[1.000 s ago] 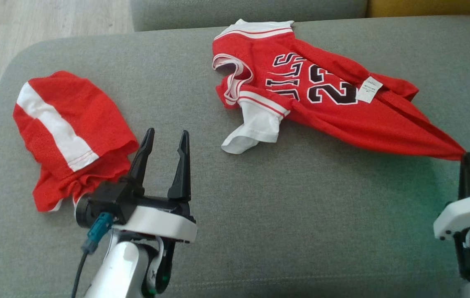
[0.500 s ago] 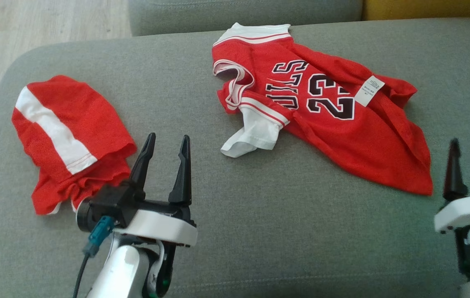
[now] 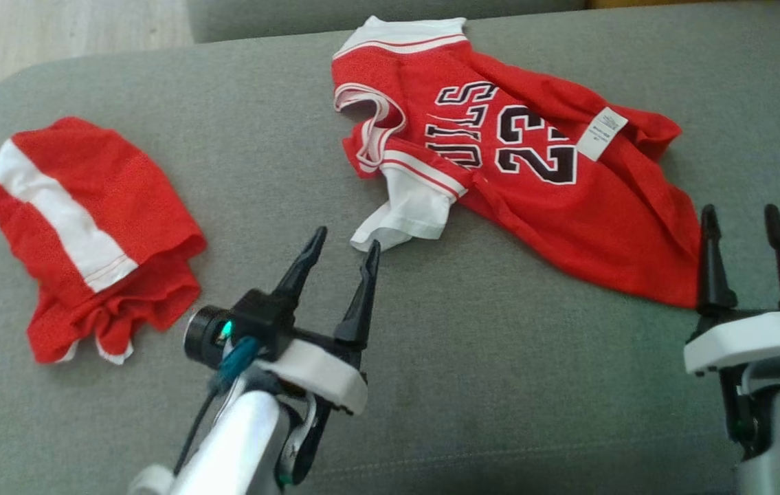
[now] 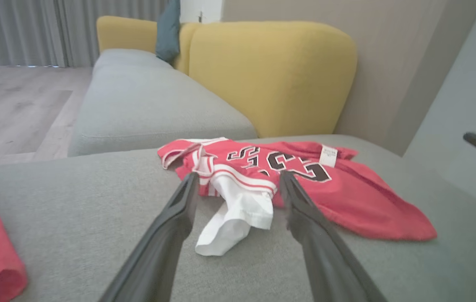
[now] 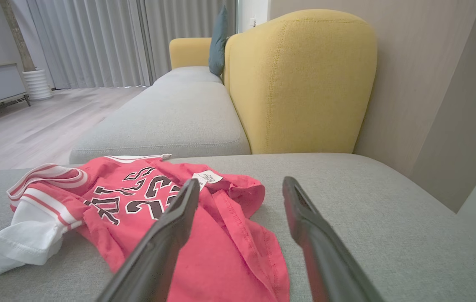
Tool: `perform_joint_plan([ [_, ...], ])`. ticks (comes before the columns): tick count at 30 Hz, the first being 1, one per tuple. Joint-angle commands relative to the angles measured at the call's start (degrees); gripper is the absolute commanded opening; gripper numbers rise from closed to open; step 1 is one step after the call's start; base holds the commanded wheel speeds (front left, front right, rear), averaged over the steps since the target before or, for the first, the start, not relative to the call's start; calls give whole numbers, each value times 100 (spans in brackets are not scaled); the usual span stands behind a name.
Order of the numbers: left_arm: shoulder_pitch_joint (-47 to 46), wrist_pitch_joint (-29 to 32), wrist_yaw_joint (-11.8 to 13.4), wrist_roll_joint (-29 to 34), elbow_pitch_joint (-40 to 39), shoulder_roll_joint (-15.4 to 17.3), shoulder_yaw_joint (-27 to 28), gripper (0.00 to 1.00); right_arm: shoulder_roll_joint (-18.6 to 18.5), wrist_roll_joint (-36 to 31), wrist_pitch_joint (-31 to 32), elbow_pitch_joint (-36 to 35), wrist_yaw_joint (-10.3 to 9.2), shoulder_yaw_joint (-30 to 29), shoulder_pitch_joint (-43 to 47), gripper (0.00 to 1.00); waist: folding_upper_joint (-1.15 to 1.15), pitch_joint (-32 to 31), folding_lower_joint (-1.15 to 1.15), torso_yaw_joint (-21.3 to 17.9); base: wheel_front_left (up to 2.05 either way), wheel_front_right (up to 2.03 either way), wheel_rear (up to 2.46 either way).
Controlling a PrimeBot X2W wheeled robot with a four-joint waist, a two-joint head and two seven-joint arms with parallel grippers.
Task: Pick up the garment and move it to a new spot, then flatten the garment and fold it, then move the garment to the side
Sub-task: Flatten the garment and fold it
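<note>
The garment, a red jersey (image 3: 534, 185) with a black "23" and white trim, lies crumpled on the grey cushion, its white tag turned up. My left gripper (image 3: 347, 239) is open just short of the jersey's white sleeve (image 3: 410, 213). In the left wrist view that sleeve (image 4: 238, 214) lies between and beyond the open left gripper (image 4: 238, 176), untouched. My right gripper (image 3: 739, 210) is open and empty at the jersey's lower right hem. In the right wrist view the jersey (image 5: 128, 197) spreads left of the right gripper (image 5: 241, 182), its hem between the open fingers.
Red shorts (image 3: 87, 227) with a white stripe lie bunched at the cushion's left end. The grey cushion (image 3: 499, 385) is bare in front of the jersey. A yellow backrest (image 4: 271, 75) and a second grey seat (image 5: 170, 121) stand beyond; wooden floor (image 3: 53, 27) lies left.
My right gripper opened and let go of the jersey's hem corner, which dropped back onto the cushion. The left gripper moved forward and right toward the white sleeve. The camera shifted slightly.
</note>
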Motion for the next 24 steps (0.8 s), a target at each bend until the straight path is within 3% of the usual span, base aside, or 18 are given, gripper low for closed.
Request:
perform_joint_plan([
  [1,-349,-35,11,6,46,18,87,100,-42,58,-24,-261,-4,176,-282,100,0,44,0,-73,0,0,0],
  [6,-934,-33,58,127,1318,18,-386,100,-42,62,12,-384,-4,266,-399,100,0,170,0,-256,0,0,0],
  [12,-1637,-7,337,91,2541,18,-611,100,-42,86,48,-519,-4,328,-477,100,0,379,0,-464,0,0,0],
  [24,-2457,-20,284,-195,3702,18,-962,100,-42,98,44,-660,-4,352,-646,100,0,684,0,-799,0,0,0],
])
